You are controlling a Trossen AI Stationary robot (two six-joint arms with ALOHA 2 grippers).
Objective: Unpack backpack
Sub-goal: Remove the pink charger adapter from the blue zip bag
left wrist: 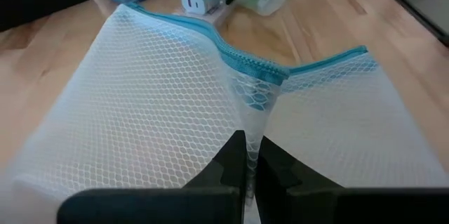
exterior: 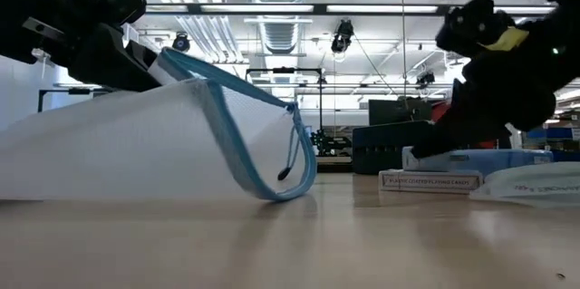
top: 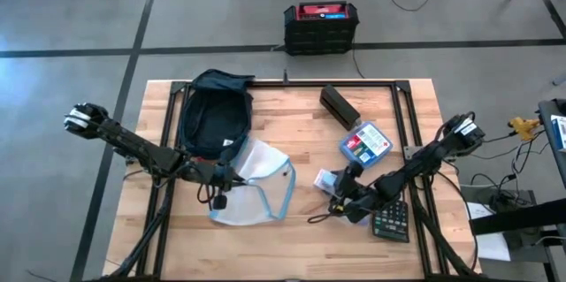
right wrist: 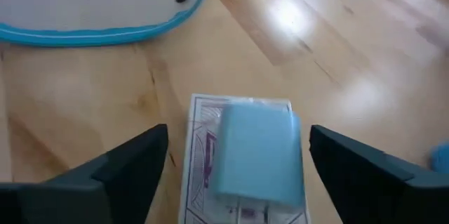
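The dark navy backpack (top: 212,116) lies flat at the table's far left. In front of it lies a white mesh pouch (top: 258,186) with a blue zipper edge (left wrist: 245,61), and my left gripper (top: 221,179) is shut on it. My right gripper (top: 340,199) is open, low over the table at the right. Its fingers stand on either side of a light-blue charger (right wrist: 257,155) without touching it. The charger rests on a flat card pack (right wrist: 202,155). My left gripper pinches the pouch's mesh wall (left wrist: 247,122) between its two shut fingers, a little below the zipper edge. It comes slanting down from the table's left. The held part is raised into a tent (exterior: 172,99), while the pouch's lower edge (exterior: 136,197) stays on the table.
A blue box with a red label (top: 365,143), a black oblong case (top: 340,106) and a calculator (top: 390,221) lie on the right half. A black crate with a red top (top: 320,26) stands on the floor beyond the far edge. Bare wood shows along the near edge.
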